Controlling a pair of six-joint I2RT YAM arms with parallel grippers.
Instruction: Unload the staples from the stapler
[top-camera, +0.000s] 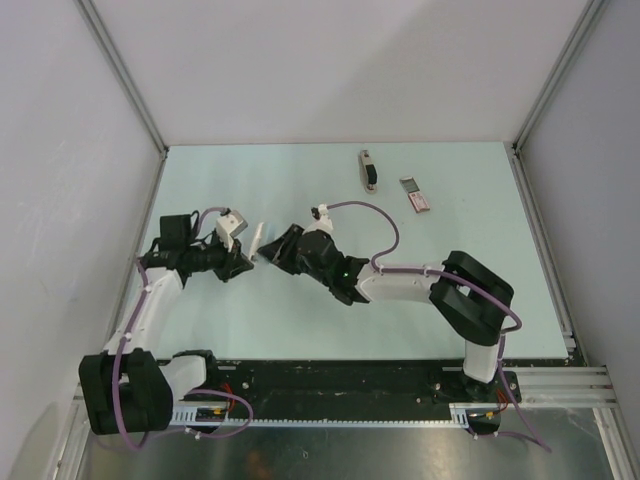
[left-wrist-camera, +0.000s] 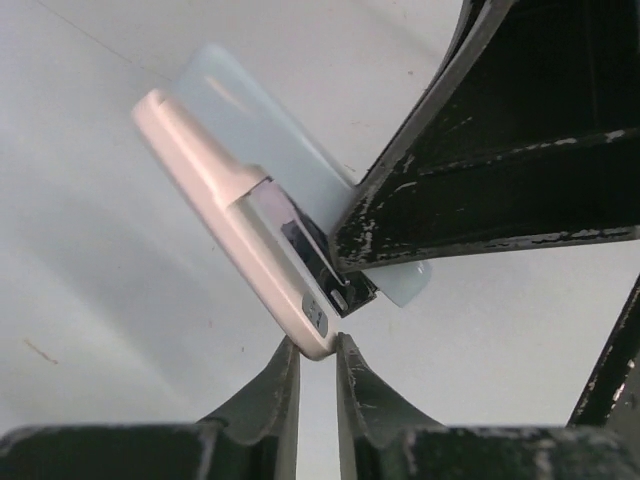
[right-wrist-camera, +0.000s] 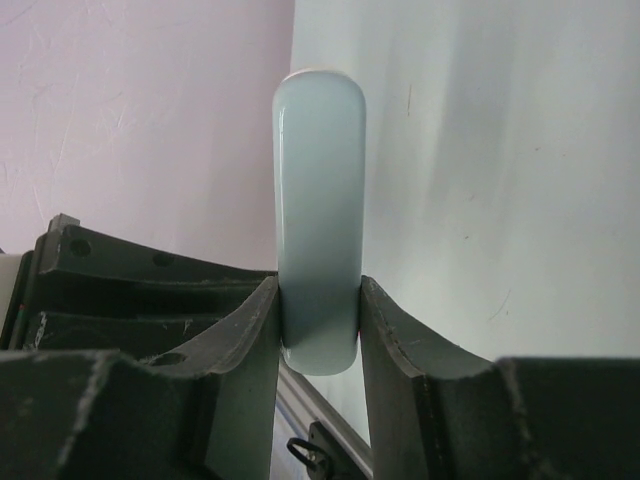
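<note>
A small stapler (top-camera: 257, 240) with a pinkish-white top (left-wrist-camera: 215, 195) and a pale blue base (left-wrist-camera: 255, 120) is held off the table between both grippers. My left gripper (left-wrist-camera: 318, 347) is shut on the front end of the pinkish-white top. My right gripper (right-wrist-camera: 320, 300) is shut on the pale blue base (right-wrist-camera: 320, 200); its black fingers (left-wrist-camera: 480, 170) come in from the right in the left wrist view. The stapler is hinged a little open and a dark metal channel (left-wrist-camera: 318, 262) shows inside. No staples show. In the top view the left gripper (top-camera: 247, 256) and right gripper (top-camera: 270, 250) meet at the stapler.
A grey and black oblong object (top-camera: 369, 170) lies at the far middle of the pale green table (top-camera: 300, 320). A flat pink-and-white little box (top-camera: 415, 193) lies to its right. White walls close in the table on three sides.
</note>
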